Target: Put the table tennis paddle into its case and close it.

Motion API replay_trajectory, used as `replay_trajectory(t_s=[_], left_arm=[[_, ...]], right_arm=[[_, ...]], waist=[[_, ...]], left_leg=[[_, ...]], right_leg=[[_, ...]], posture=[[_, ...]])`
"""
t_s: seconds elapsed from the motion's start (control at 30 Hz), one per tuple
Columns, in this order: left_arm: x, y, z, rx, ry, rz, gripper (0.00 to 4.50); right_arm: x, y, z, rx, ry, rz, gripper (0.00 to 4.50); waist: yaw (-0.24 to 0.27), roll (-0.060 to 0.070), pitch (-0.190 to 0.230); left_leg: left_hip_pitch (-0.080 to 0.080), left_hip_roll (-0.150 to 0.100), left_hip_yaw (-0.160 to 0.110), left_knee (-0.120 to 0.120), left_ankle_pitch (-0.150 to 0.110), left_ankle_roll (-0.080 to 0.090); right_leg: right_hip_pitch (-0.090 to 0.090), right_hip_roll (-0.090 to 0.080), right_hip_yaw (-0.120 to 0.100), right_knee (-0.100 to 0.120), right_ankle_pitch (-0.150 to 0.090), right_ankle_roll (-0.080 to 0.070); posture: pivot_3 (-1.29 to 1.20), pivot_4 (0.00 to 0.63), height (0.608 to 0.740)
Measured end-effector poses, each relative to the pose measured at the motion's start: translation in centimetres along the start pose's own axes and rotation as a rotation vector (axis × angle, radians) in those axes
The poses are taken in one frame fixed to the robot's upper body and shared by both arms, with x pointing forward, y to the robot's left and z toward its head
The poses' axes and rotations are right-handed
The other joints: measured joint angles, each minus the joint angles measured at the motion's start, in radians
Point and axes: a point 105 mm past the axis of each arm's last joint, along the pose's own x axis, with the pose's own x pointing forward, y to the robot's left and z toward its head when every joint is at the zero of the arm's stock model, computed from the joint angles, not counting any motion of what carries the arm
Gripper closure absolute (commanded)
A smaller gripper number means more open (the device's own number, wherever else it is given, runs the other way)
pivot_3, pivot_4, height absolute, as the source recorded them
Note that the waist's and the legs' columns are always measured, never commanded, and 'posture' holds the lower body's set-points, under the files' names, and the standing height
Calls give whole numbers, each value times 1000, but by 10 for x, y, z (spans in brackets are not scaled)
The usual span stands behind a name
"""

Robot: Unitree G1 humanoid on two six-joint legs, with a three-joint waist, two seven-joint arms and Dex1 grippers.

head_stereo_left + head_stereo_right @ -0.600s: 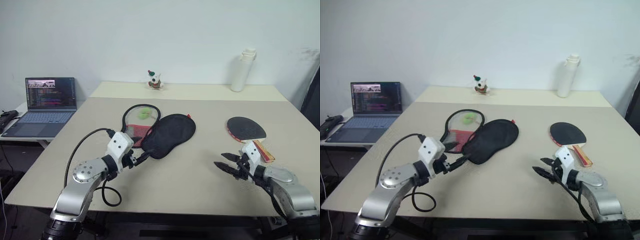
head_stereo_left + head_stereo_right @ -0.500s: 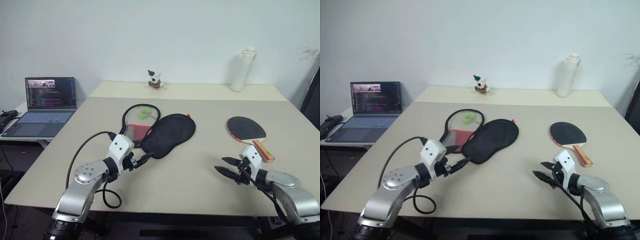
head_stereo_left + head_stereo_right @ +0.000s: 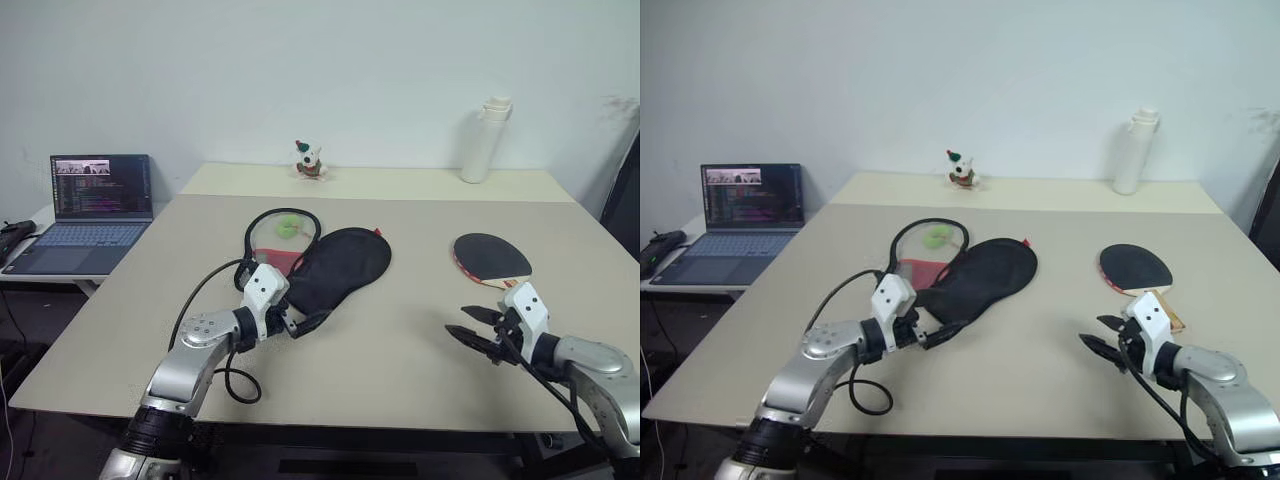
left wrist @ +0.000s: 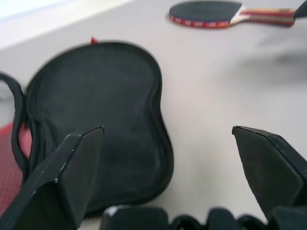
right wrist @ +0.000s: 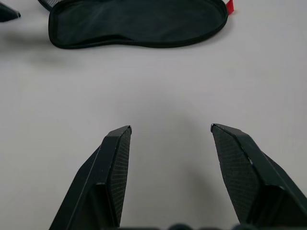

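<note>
Hovering both arms over the bench [image 3: 400,360], we hold nothing yet.
Our left gripper [image 3: 312,322] stands wide open at the near end of the case [image 3: 335,270], which lies unzipped and spread flat left of centre, its red mesh side and green pompom [image 3: 287,227] toward the laptop [image 3: 85,212] side. Our right gripper [image 3: 480,330] is also open and empty, low over bare bench. Just beyond it lies the table tennis paddle [image 3: 492,257], black face up, handle toward us, well apart from the case. A white bottle [image 3: 485,139] stands at the far right.
</note>
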Motion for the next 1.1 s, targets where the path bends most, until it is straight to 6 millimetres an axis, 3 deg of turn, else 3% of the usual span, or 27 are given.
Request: replay_trajectory(t_s=[0.17, 0.4, 0.67, 0.77, 1.1], left_arm=[[8, 13, -9, 6, 30, 5, 23], [28, 10, -19, 20, 65, -111, 23], [18, 3, -31, 28, 106, -218, 23], [17, 2, -33, 20, 111, -229, 595], [9, 7, -36, -10, 133, -221, 4237]], right_arm=[[7, 9, 1, 16, -21, 20, 1569], [15, 30, 17, 14, -96, 85, 1569], [15, 33, 23, 11, -104, 74, 1569], [15, 35, 23, 21, -114, 74, 1569], [15, 36, 22, 40, -116, 62, 1569]], waist=[[1, 0, 0], [3, 0, 0], [0, 0, 0], [0, 0, 0], [0, 0, 0]], left_leg=[[-1, -1, 0, 0, 0, 0], [-1, -1, 0, 0, 0, 0], [-1, 0, 0, 0, 0, 0], [-1, 0, 0, 0, 0, 0], [-1, 0, 0, 0, 0, 0]], right_leg=[[0, 0, 0, 0, 0, 0], [-1, 0, -1, 0, 0, 1], [-1, 0, 0, 1, 0, 0], [-1, 0, 0, 1, 0, 0], [-1, 0, 0, 1, 0, 0]], posture=[[0, 150, 740], [0, 150, 740], [0, 150, 740], [0, 150, 740], [0, 150, 740]])
